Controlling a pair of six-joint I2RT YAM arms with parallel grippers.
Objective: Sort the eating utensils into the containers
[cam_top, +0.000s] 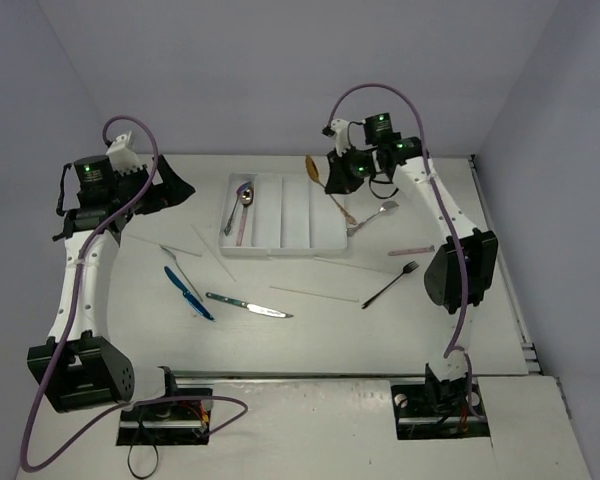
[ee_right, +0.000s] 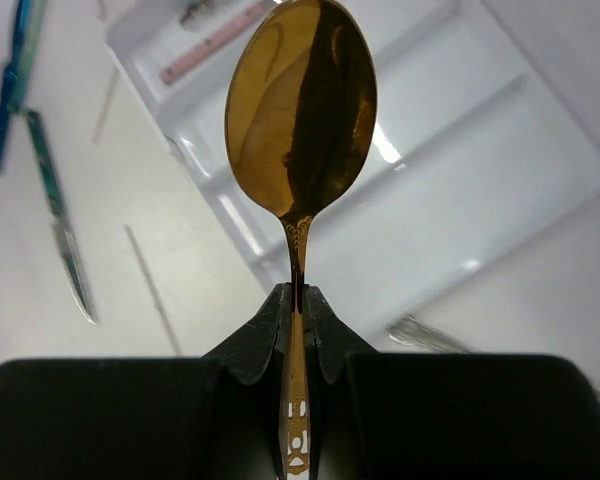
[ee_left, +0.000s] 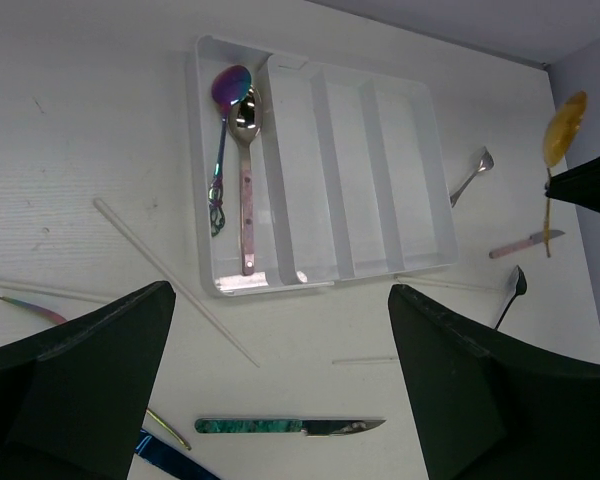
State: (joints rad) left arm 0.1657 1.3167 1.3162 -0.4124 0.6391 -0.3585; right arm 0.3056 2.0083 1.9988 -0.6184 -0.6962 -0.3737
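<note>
My right gripper is shut on the handle of a gold spoon, held bowl-up in the air by the right side of the white cutlery tray. In the right wrist view the fingertips pinch the gold spoon above the tray's compartments. A purple-iridescent spoon and a silver spoon lie in the tray's leftmost compartment. My left gripper is open and empty, high above the table left of the tray; its jaws frame a green-handled knife.
A silver fork, a pink-handled knife and a black fork lie right of the tray. A blue knife, the green-handled knife and thin pale sticks lie in front of it.
</note>
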